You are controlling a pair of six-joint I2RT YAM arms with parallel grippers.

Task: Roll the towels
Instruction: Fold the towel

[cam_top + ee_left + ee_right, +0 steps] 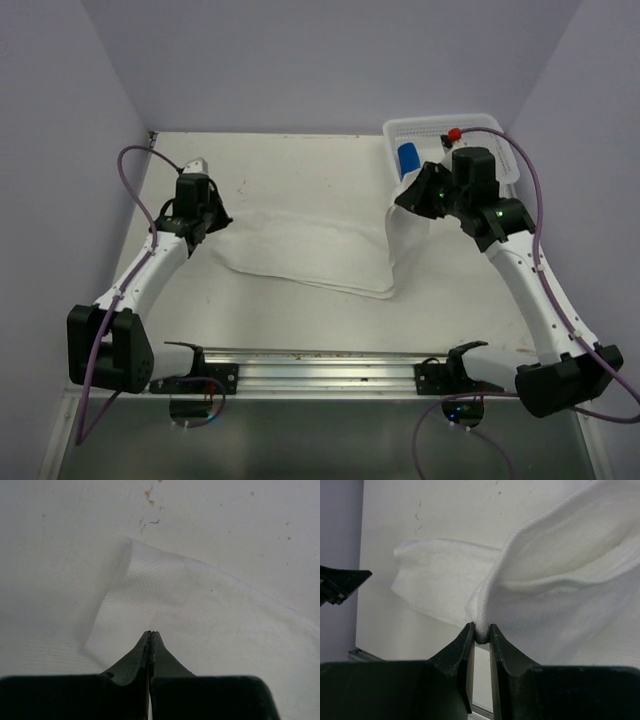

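The white towel (560,580) is caught at a fold of its edge between the nearly closed jaws of our right gripper (481,630). The gripper holds that end up off the table (300,160), so the cloth hangs from the fingers in a drooping sheet. Our left gripper (151,636) has its jaws pressed fully together, tips held well above the towel's opposite end, just behind a corner that lies folded over. No cloth is pinched between them. Between the two grippers, the towel stretches long across the middle of the table, flat and slightly rumpled on the left and rising on the right, its weave finely textured. Just behind the right gripper, in the far right corner, stands the white perforated basket (440,122). In it we see the blue towel (408,160), a compact bundle at the basket's left side.
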